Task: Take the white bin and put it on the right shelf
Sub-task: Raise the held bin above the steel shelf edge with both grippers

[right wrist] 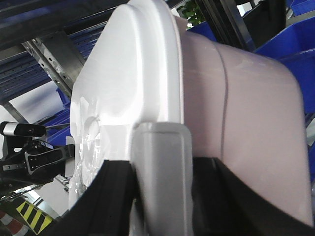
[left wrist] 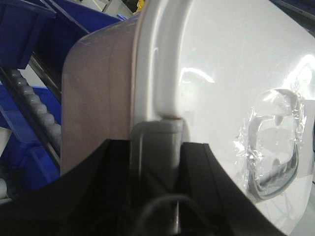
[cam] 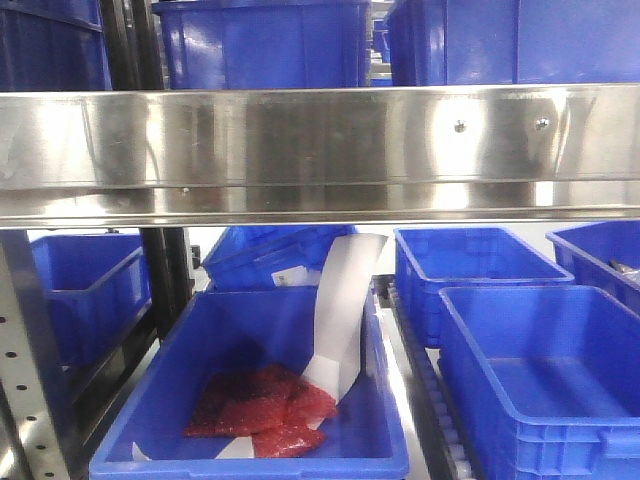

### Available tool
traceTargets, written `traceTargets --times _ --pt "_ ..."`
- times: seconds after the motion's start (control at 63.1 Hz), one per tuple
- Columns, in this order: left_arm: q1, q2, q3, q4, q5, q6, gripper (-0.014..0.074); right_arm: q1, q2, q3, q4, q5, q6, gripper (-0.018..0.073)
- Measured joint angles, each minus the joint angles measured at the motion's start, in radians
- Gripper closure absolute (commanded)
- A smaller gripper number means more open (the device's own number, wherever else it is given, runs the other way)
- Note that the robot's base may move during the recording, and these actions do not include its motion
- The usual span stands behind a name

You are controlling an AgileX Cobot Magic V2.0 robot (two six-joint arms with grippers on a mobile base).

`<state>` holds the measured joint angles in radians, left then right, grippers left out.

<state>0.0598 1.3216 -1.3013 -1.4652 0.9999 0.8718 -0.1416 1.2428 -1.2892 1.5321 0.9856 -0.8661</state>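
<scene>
The white bin fills both wrist views, with its pinkish-white body and white lid standing on edge. My left gripper's grey fingertips are shut and pressed against the bin, black linkages on either side of them. My right gripper's grey fingertips are shut and pressed against the other end, where the lid and body meet. In the front view the right shelf shows as a broad shiny steel rail with two rivets. The bin and both grippers are out of that view.
Blue crates sit under the rail, one holding red bags and a white paper strip. More blue crates stand on the shelf. A perforated upright is at left, roller tracks beside the bin.
</scene>
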Motion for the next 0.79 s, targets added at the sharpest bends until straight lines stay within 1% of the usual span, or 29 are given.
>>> traceTargets --times 0.079,0.206,0.301,0.412,0.523,0.634,0.793 --pt "0.0 0.0 0.0 -0.004 0.0 -0.011 0.0722 0.0 0.0 0.0 0.0 0.0 0.03 0.0427" --pt "0.0 0.0 -0.004 -0.004 -0.01 -0.066 0.0722 0.0 0.004 -0.001 0.003 -0.006 0.122 0.0427" --pt "-0.005 0.0 -0.027 -0.004 -0.052 -0.08 0.0722 0.0 0.021 -0.001 0.011 -0.006 0.183 0.0427" --pt "-0.014 0.0 -0.062 -0.006 -0.119 -0.105 0.0722 0.002 0.051 -0.001 0.032 0.003 0.231 0.0427" --pt "-0.023 -0.004 -0.085 -0.004 -0.18 -0.114 0.0722 0.008 0.085 -0.001 0.082 0.01 0.257 0.0427" --pt "-0.031 -0.004 -0.087 -0.004 -0.23 -0.117 0.0722 0.026 0.126 -0.001 0.14 0.008 0.259 0.0427" --pt "-0.031 0.044 -0.091 -0.004 -0.275 -0.119 0.0722 0.081 0.197 -0.001 0.164 -0.043 0.259 0.0427"
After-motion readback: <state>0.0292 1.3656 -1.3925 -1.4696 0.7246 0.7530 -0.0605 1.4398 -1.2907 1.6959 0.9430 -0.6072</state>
